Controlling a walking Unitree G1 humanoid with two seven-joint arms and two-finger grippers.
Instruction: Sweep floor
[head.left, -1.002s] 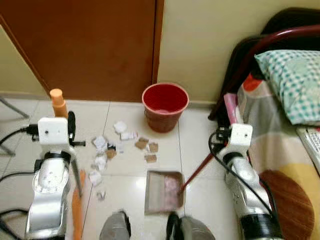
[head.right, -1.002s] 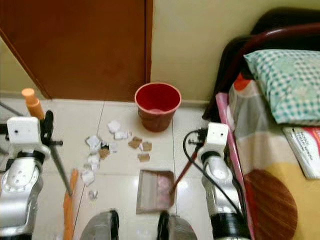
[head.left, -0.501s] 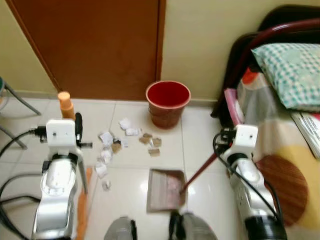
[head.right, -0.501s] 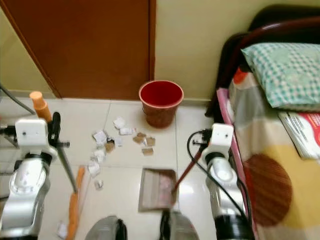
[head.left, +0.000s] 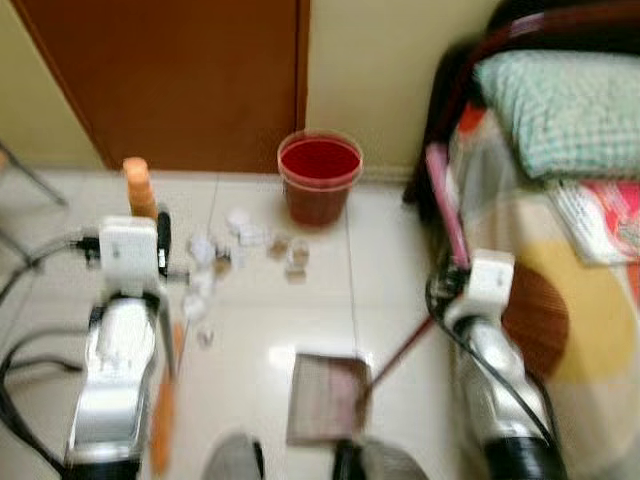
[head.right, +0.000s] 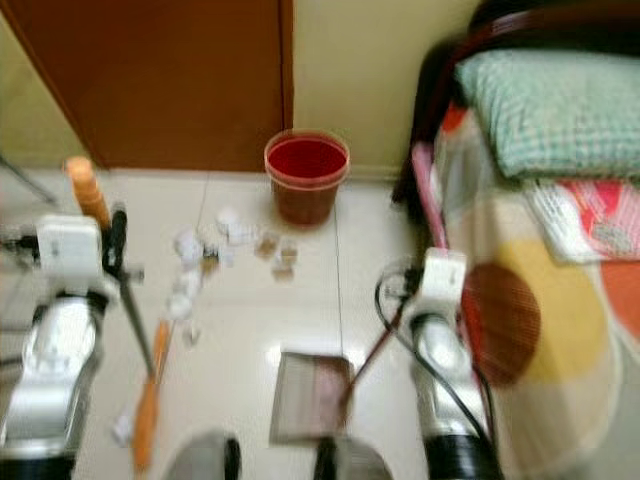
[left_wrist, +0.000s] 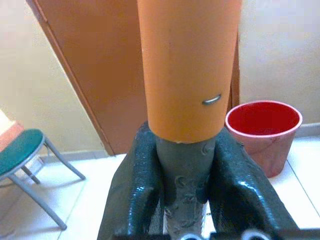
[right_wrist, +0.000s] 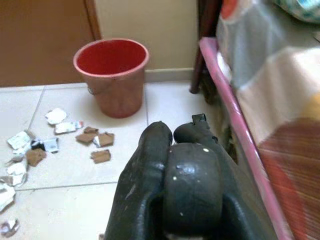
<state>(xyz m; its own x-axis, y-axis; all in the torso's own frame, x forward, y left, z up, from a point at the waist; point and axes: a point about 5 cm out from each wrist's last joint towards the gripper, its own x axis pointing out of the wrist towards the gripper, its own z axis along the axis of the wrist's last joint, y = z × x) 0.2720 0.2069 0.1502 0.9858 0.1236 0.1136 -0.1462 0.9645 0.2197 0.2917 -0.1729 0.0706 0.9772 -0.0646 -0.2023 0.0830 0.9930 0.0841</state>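
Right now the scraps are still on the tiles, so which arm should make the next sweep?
Left. Its end effector grips the orange broom, whose head lies beside the paper scraps. The right end effector grips the dustpan, farther off.

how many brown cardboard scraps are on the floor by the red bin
4 that I can make out. Two brown scraps lie side by side in front of the red bin, one sits nearer the dustpan side, and one lies among the white paper bits; more may be hidden.
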